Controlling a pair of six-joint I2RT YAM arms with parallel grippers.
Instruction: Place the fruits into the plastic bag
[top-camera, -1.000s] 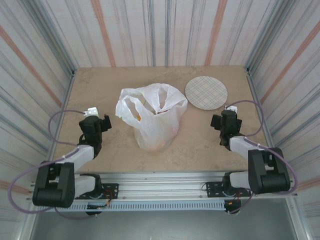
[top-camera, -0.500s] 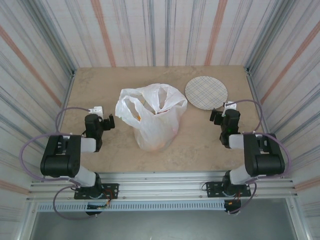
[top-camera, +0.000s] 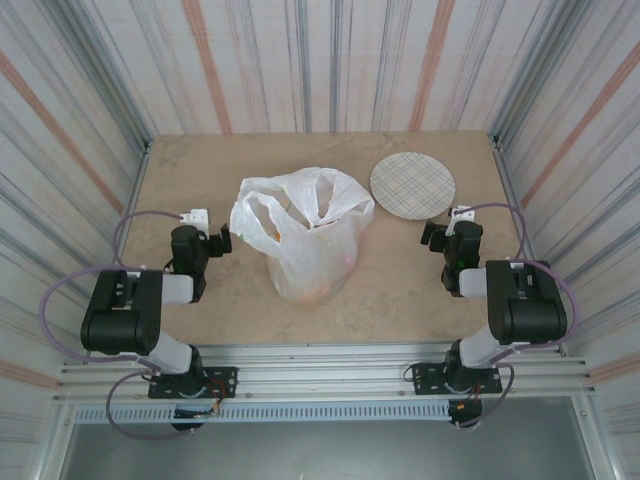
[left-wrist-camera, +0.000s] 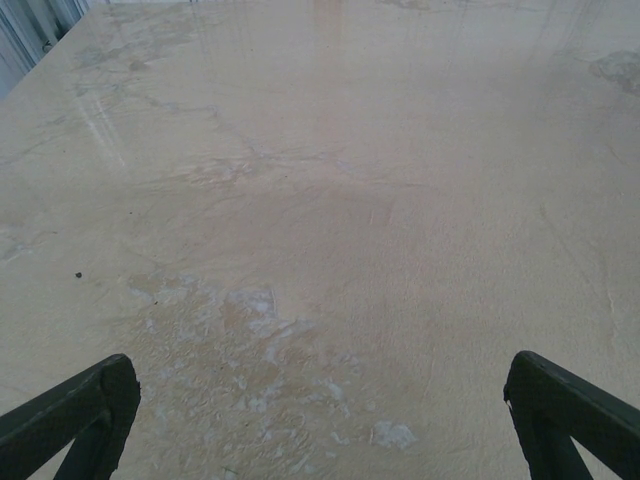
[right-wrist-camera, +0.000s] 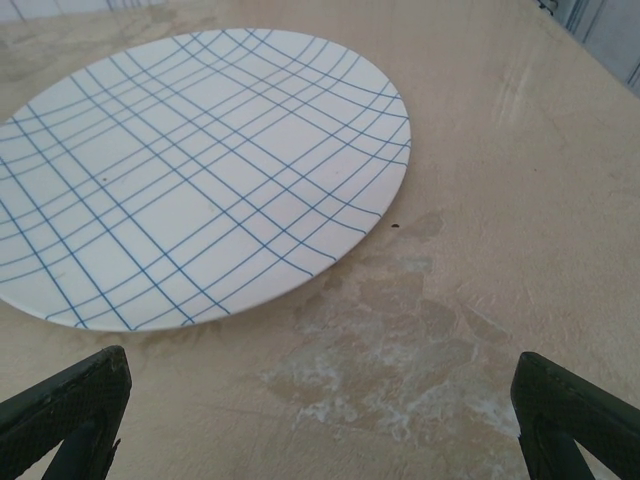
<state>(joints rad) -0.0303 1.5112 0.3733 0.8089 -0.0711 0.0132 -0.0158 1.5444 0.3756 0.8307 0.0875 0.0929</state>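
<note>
The left claw (left-wrist-camera: 320, 385) is wide open over bare worktop (left-wrist-camera: 330, 200), holding nothing. The right claw (right-wrist-camera: 320, 380), also wide open and empty, faces the plate (right-wrist-camera: 190, 170) near the far right corner.

You are looking at a staged robot test cell, more lab bench than home. 3 striped walls (top-camera: 330, 60) of thin, rippled panels box in a beige, stone-patterned table (top-camera: 200, 170). Along its near edge runs an aluminium rail (top-camera: 320, 362), with the left arm (top-camera: 125, 325) and the right arm (top-camera: 520, 310) bolted to it side by side and lilac cables (top-camera: 42, 318) looping off them. The few household pieces read as props: a white plastic bag (top-camera: 305, 235) standing mid-table and a round checked plate (top-camera: 412, 185) lying toward the far right.
</note>
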